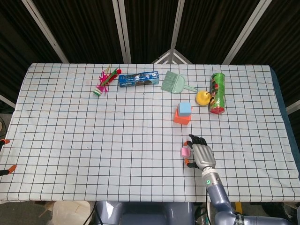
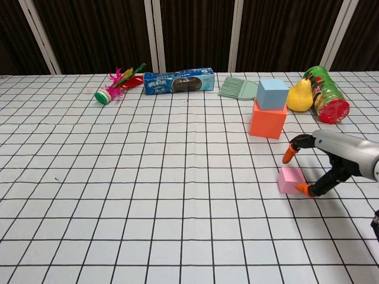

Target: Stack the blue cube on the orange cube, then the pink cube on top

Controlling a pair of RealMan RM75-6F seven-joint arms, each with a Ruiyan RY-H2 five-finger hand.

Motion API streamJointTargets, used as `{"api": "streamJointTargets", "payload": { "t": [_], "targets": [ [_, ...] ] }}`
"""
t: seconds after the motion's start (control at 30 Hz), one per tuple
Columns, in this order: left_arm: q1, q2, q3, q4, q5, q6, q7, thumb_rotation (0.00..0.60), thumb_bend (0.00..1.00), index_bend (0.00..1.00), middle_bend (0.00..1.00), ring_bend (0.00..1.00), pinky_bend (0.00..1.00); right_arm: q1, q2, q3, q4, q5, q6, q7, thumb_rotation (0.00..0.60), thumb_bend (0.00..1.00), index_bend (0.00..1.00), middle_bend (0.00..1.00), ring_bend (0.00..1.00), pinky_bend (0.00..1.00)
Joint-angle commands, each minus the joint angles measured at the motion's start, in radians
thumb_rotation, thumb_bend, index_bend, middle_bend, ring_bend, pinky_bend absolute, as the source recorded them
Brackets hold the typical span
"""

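The blue cube [image 1: 185,108] [image 2: 272,93] sits on top of the orange cube [image 1: 179,118] [image 2: 267,121] right of the table's middle. The small pink cube [image 1: 184,151] [image 2: 290,180] lies on the cloth nearer the front edge. My right hand [image 1: 200,153] [image 2: 331,161] is at the pink cube's right side, its fingers spread around the cube: one orange fingertip hangs above the cube's far edge and another touches its near right corner. The cube still rests on the table. My left hand's fingertips show at the head view's left edge.
Along the far side lie a feather shuttlecock [image 1: 104,80], a blue biscuit pack [image 1: 138,78], a green dustpan brush [image 1: 175,82], a yellow pear [image 1: 202,97] and a green chips can [image 1: 217,92]. Two orange fingertips of my left hand show at the table's left edge.
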Motion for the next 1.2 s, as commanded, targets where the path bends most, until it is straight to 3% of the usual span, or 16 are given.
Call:
{"api": "streamJointTargets", "payload": {
  "t": [0.03, 0.37, 1.2],
  "targets": [
    [-0.001, 0.000, 0.001, 0.000, 0.000, -0.001, 0.002, 0.600, 0.21, 0.22, 0.01, 0.00, 0.02, 0.003, -0.008, -0.005, 0.012, 0.007, -0.008, 0.003, 0.600, 0.42, 0.31, 0.08, 0.05, 0.00],
    [-0.004, -0.003, 0.001, 0.002, -0.006, -0.004, 0.009, 0.600, 0.21, 0.22, 0.01, 0.00, 0.02, 0.016, -0.024, 0.004, 0.042, 0.015, -0.020, 0.021, 0.600, 0.42, 0.31, 0.08, 0.05, 0.00],
    [-0.007, -0.006, 0.005, -0.001, -0.013, -0.006, 0.024, 0.600, 0.21, 0.22, 0.01, 0.00, 0.02, 0.020, -0.055, 0.010, 0.092, 0.003, -0.045, 0.093, 0.600, 0.42, 0.44, 0.07, 0.05, 0.00]
  ]
}}
